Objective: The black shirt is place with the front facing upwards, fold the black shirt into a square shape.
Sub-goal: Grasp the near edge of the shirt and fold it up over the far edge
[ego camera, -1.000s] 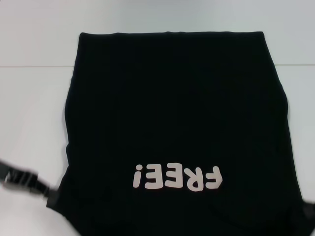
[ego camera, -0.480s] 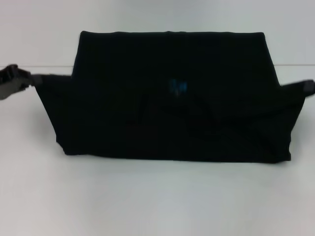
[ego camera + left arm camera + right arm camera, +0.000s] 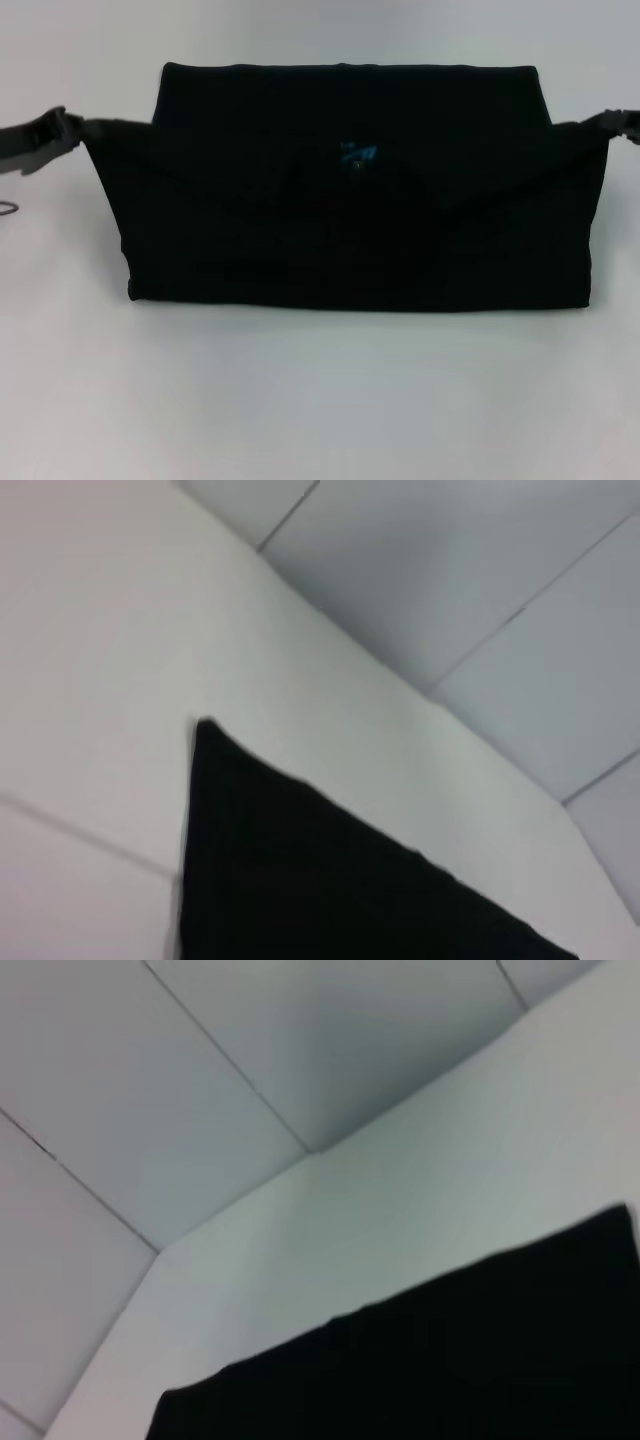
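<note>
The black shirt [image 3: 350, 230] lies across the middle of the white table [image 3: 320, 400] in the head view. Its near part is doubled over toward the far edge, and a small blue neck label [image 3: 357, 154] shows on top. No white letters show. My left gripper [image 3: 78, 128] is shut on the folded layer's left corner, held taut above the table. On the other side, my right gripper [image 3: 604, 123] is shut on the right corner. Each wrist view shows only a stretch of the black shirt [image 3: 330, 880] [image 3: 450, 1360] against the table.
White tabletop [image 3: 320, 400] surrounds the shirt, with a thin seam line [image 3: 60, 134] at the left. Grey wall panels [image 3: 480, 570] [image 3: 200, 1080] rise beyond the table's far edge.
Both grippers rose from the shirt's near corners and carried the near edge up and toward the far side. The fold now hides the "FREE!" letters, and the blue label shows.
</note>
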Available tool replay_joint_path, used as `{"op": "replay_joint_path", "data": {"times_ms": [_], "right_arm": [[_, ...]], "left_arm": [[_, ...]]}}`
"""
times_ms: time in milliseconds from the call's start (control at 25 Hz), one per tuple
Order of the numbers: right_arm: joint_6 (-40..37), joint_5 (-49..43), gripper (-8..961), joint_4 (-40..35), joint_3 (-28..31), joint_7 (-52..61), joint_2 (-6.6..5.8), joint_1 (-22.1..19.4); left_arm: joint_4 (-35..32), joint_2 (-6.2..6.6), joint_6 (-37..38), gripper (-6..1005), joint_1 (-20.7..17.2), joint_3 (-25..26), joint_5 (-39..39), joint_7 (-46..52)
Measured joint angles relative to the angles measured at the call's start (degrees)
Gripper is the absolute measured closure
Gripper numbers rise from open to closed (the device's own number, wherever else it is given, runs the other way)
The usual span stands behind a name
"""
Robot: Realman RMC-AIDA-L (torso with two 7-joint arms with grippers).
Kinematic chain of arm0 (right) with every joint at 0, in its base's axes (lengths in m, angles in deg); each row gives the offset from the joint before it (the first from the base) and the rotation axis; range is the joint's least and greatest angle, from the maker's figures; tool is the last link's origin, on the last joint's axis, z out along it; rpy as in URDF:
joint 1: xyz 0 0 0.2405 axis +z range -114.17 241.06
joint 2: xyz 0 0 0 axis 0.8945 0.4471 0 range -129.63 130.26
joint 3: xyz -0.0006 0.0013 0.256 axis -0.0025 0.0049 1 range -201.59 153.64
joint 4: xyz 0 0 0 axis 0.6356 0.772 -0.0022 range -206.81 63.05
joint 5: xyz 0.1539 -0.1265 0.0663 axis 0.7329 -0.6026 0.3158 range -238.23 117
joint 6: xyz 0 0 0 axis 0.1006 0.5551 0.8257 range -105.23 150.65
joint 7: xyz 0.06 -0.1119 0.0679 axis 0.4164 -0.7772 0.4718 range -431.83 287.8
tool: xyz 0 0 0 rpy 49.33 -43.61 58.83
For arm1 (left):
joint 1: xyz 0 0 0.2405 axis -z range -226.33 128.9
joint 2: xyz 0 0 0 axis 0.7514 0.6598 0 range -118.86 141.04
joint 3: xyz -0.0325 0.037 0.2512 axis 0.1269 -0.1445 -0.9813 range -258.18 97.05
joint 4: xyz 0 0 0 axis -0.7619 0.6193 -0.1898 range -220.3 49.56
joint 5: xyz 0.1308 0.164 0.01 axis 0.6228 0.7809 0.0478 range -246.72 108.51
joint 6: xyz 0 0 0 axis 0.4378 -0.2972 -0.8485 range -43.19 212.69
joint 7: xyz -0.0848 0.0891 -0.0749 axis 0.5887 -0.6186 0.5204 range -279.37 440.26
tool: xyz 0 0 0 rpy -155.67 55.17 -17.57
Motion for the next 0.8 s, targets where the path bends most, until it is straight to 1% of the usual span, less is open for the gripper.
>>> {"op": "replay_joint_path", "data": {"times_ms": [120,280,440,480,600,640,760,800], "right_arm": [[3.13,0.36,777,0.04,-0.12,-2.56,0.94,1.35],[7.63,0.40,768,0.05,-0.90,-5.66,2.55,2.86],[12.65,0.43,760,0.07,-3.48,-7.28,4.24,3.65],[13.97,0.43,757,0.09,-4.93,-8.01,4.64,3.81],[18.44,0.43,751,0.53,-8.82,-9.48,5.35,4.16],[19.82,0.43,749,0.73,-9.66,-9.74,5.53,4.27],[21.73,0.56,742,1.22,-10.25,-10.87,6.06,4.37],[21.62,1.01,740,1.28,-10.24,-11.70,6.20,4.26]], "left_arm": [[0.35,-0.66,-3.01,984,1.29,-0.36,-0.63,-1.95],[1.07,-2.02,-8.91,983,2.96,-3.75,-0.72,-3.32],[0.89,-4.22,-15.01,983,3.75,-7.21,-0.75,-3.34],[0.66,-5.10,-17.07,983,3.92,-7.81,-0.76,-3.37],[0.54,-6.77,-22.28,982,4.28,-9.07,-0.78,-3.15],[0.65,-7.12,-23.86,982,4.38,-9.50,-0.78,-2.99],[0.87,-8.18,-27.51,982,4.53,-10.72,-0.79,-2.92],[1.03,-8.39,-28.49,957,4.55,-10.96,-0.80,-2.89]]}}
